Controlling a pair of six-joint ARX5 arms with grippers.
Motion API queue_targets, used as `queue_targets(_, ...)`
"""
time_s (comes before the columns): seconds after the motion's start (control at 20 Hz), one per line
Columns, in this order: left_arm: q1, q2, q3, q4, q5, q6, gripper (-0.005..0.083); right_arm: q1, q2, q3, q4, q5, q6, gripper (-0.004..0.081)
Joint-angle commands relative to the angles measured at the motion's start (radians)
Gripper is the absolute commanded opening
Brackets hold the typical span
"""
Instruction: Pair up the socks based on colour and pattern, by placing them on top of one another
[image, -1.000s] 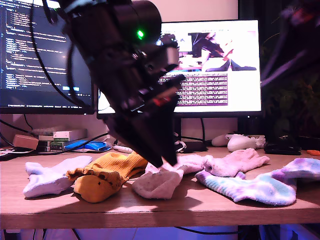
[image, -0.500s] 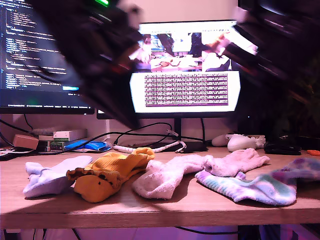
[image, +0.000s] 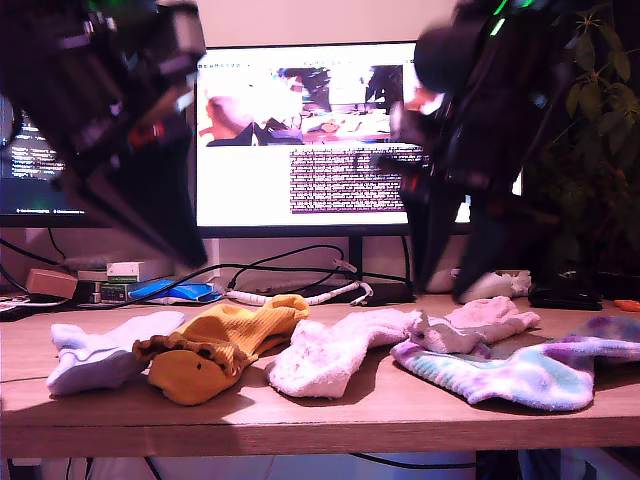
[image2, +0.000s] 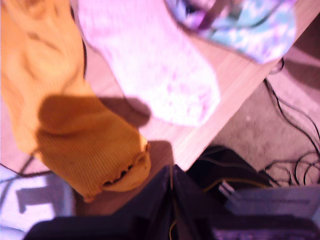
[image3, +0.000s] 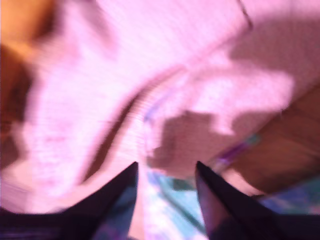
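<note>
My first gripper (image2: 171, 176) hangs above the mustard sock (image: 215, 345), its jaws pressed together with nothing between them. My second gripper (image3: 166, 167) is spread wide over the far pink sock (image: 480, 322). That sock lies beyond the fluffy pink sock (image: 325, 355) from the mustard sock and touches the tie-dye sock (image: 500, 372).

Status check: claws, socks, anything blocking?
My first claw shut, empty, near orange sock. My second claw open over pink socks, not yet stacked. Nothing seen blocking.
</note>
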Motion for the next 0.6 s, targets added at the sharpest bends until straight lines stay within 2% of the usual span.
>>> queue_targets(0.0, -0.001, 0.000, -0.013, 0.005, 0.005, -0.006, -0.0019, 0.018, 0.026, 0.034, -0.009, 0.020, -0.005, 0.0361)
queue_targets(0.3, -0.001, 0.000, -0.013, 0.005, 0.007, -0.006, -0.0019, 0.047, 0.075, 0.050, 0.006, 0.029, -0.005, 0.0360)
queue_targets(0.55, -0.001, 0.000, -0.013, 0.005, 0.007, -0.005, -0.0019, 0.049, 0.125, 0.051, 0.041, 0.080, -0.006, 0.0350)
